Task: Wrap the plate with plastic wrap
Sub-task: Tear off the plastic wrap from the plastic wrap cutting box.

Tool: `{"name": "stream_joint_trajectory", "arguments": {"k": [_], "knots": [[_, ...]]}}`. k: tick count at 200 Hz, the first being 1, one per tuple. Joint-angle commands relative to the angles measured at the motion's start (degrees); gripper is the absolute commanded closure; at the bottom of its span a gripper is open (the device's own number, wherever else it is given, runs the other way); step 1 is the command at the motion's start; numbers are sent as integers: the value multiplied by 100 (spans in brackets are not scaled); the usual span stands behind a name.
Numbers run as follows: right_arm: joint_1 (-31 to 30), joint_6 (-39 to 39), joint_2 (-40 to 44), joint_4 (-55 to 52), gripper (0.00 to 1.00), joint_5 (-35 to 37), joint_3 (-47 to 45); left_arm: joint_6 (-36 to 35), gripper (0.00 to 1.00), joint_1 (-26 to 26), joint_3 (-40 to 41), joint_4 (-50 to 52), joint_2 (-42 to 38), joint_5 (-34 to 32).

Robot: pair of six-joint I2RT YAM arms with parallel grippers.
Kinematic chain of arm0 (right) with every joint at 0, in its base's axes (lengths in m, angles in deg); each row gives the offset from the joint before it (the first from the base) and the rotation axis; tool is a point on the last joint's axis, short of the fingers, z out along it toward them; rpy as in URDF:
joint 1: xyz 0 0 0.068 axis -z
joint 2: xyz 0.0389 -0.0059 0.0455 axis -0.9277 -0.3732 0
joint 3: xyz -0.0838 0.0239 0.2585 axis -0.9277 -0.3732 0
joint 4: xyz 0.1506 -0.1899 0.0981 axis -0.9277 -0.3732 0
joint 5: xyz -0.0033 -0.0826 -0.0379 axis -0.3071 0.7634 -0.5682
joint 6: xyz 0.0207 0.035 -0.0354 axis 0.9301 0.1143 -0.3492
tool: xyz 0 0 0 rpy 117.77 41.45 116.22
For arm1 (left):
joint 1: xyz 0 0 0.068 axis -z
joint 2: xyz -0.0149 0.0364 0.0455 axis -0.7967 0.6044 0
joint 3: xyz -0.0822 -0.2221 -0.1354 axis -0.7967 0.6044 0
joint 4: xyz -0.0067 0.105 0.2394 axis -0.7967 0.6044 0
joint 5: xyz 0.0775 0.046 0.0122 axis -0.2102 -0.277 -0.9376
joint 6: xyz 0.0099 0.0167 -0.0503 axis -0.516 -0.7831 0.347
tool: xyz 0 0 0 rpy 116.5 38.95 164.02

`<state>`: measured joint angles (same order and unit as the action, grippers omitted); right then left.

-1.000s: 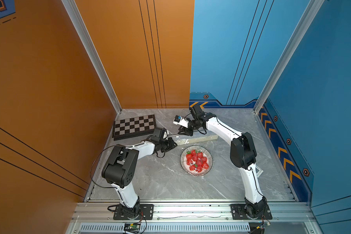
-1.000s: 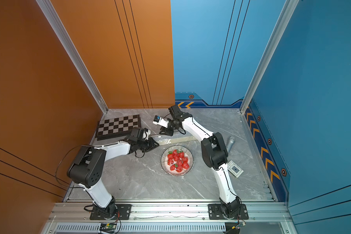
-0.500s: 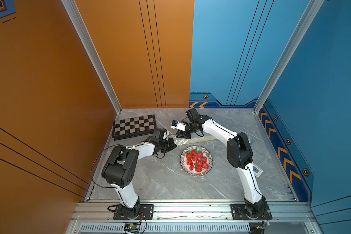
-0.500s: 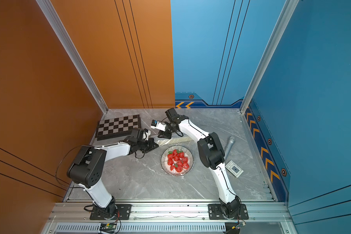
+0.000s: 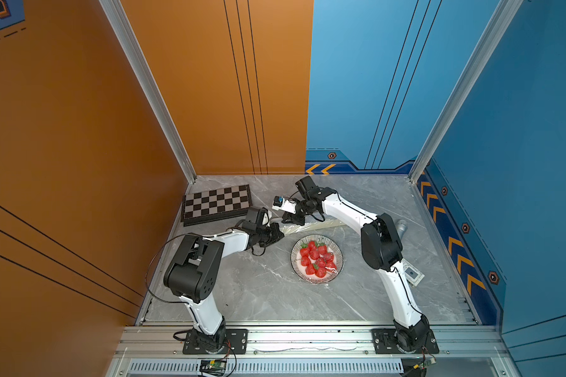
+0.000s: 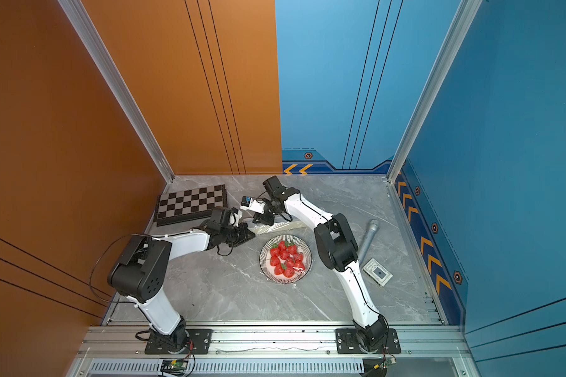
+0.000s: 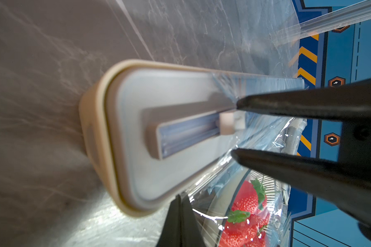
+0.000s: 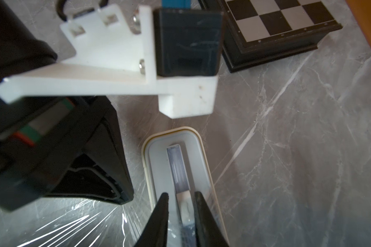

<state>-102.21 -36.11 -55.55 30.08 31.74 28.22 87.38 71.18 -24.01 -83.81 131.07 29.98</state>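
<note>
In both top views the plate of strawberries sits on the bench just on the robot side of the dispenser box. The left gripper and right gripper meet at the box's end nearest the chequered board. In the left wrist view, the left fingers are together, pinching the plastic wrap beside the box, and the film reaches over the strawberries. In the right wrist view, the right fingers stand apart, straddling the box's slider.
</note>
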Motion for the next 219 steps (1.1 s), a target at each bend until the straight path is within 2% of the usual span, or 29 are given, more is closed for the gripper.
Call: {"name": "stream_joint_trajectory", "arguments": {"k": [1,111,189,219], "knots": [[15,-91,-45,-167,79,47,141,-32,100,-44,85,95,16,57],[-8,-184,-129,-206,79,203,150,-36,100,-44,90,96,17,65],[21,-163,-113,-224,88,133,133,-37,100,-53,88,104,21,57],[51,-204,-57,-248,89,193,64,-14,100,-66,121,104,51,44]]}}
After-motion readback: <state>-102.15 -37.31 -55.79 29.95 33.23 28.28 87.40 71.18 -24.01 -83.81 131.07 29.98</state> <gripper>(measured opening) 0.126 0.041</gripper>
